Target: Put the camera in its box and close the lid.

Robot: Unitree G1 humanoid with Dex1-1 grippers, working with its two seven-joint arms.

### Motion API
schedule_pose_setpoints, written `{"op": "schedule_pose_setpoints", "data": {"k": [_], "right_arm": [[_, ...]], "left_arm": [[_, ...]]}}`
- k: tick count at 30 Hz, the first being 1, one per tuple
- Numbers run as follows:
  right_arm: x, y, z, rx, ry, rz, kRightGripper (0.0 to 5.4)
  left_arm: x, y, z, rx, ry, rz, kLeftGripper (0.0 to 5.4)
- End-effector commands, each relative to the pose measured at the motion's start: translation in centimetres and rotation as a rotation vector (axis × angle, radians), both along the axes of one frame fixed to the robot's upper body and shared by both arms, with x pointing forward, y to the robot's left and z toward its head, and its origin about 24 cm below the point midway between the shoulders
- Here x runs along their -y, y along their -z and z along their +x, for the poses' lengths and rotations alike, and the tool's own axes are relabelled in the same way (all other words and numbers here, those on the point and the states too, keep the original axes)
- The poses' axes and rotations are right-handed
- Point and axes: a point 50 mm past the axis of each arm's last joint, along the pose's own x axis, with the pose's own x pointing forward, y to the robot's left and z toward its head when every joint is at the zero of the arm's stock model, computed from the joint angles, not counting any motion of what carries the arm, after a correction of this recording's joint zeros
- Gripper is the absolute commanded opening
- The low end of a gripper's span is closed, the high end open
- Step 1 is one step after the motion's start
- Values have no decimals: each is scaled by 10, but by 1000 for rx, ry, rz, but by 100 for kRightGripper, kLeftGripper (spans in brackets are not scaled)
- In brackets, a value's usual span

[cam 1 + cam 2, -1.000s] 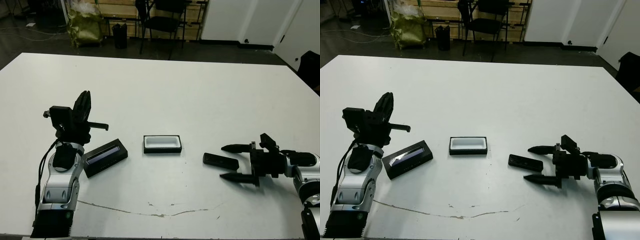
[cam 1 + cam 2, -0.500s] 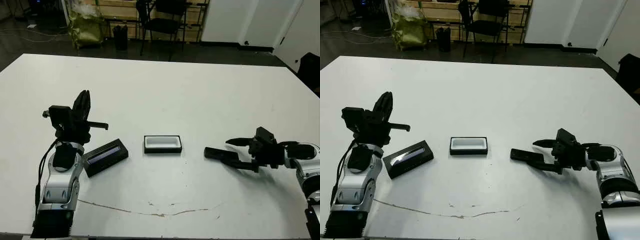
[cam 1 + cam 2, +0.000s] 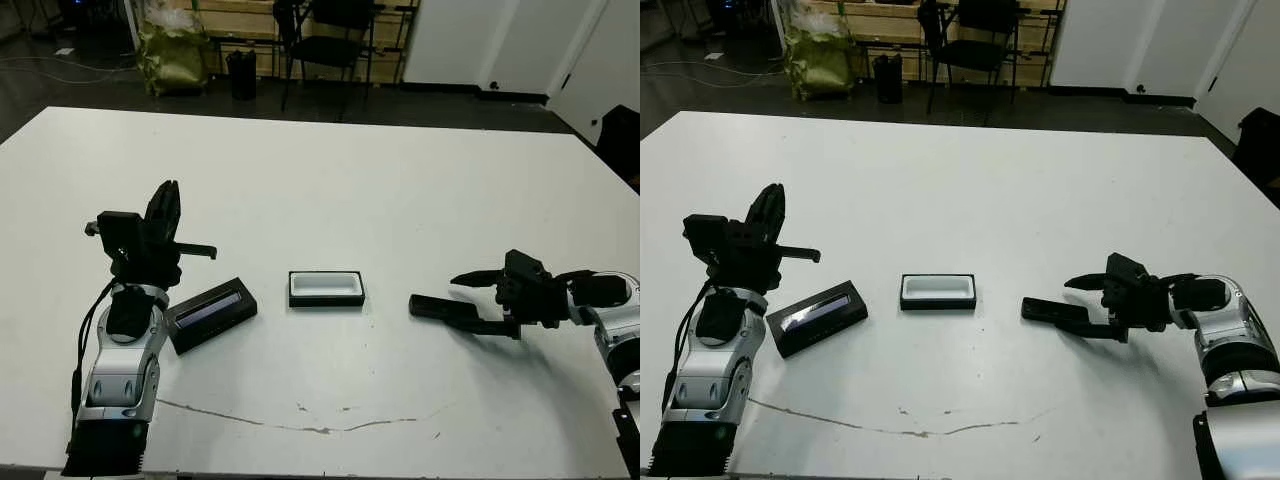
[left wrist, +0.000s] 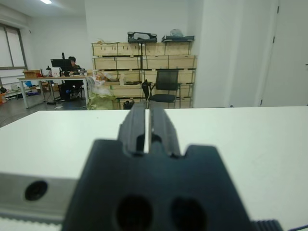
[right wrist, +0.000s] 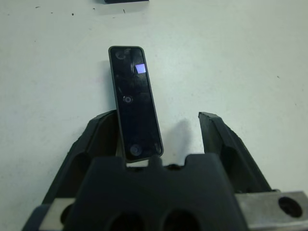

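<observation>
Pickup step: the right end effector [image 5: 161,132] straddles the camera [image 5: 133,98], fingers spread, not grasping. Next it must clench, then carry to the box [image 3: 325,288]. Left end effector [image 4: 144,125] is clenched, empty.

The camera [image 5: 134,102] lay on the table [image 3: 400,180] between the right gripper's [image 3: 483,300] spread fingers, nearer one of them. The box [image 3: 325,288] sat beyond the camera's far end, with the lid [image 3: 211,314] farther on, just beside the raised left gripper [image 3: 165,215].

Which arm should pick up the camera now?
Right. The right gripper is open with the camera between its fingers, near one of them. The left gripper is shut and raised beside the lid.
</observation>
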Motion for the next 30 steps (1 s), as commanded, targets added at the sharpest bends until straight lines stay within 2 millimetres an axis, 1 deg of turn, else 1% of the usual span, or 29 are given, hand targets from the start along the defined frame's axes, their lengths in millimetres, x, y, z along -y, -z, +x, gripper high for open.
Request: {"op": "schedule_pose_setpoints", "data": {"k": [1, 3, 7, 9, 10, 12, 16, 18, 21, 26, 30], "right_arm": [[10, 38, -30, -193, 47, -92, 341], [10, 43, -33, -201, 77, -88, 341], [10, 48, -37, -172, 154, -5, 341], [10, 50, -38, -193, 241, 88, 341], [9, 52, -38, -214, 296, 168, 341], [6, 53, -39, -197, 343, 243, 341], [1, 59, -40, -136, 384, 240, 341], [-1, 60, -42, -126, 378, 252, 340], [-1, 60, -44, -106, 347, 209, 340], [-1, 58, -42, -111, 346, 198, 340], [-2, 56, -41, -130, 343, 235, 340]], "left_arm": [[0, 3, 0, -23, -2, -7, 0], [-1, 4, 0, -25, -1, -9, 0], [-1, 4, 0, -28, -7, -5, 0], [-2, 4, 0, -27, -8, 1, 0], [-2, 4, 0, -23, -9, 3, 0], [-2, 4, 0, -20, -7, 2, 0], [-3, 4, 0, -23, -9, 1, 0], [-3, 4, 0, -26, -12, 3, 0], [-2, 3, 0, -25, -10, 3, 0], [-2, 2, 0, -22, -12, 5, 0], [-2, 2, 0, -21, -14, 7, 0]]}}
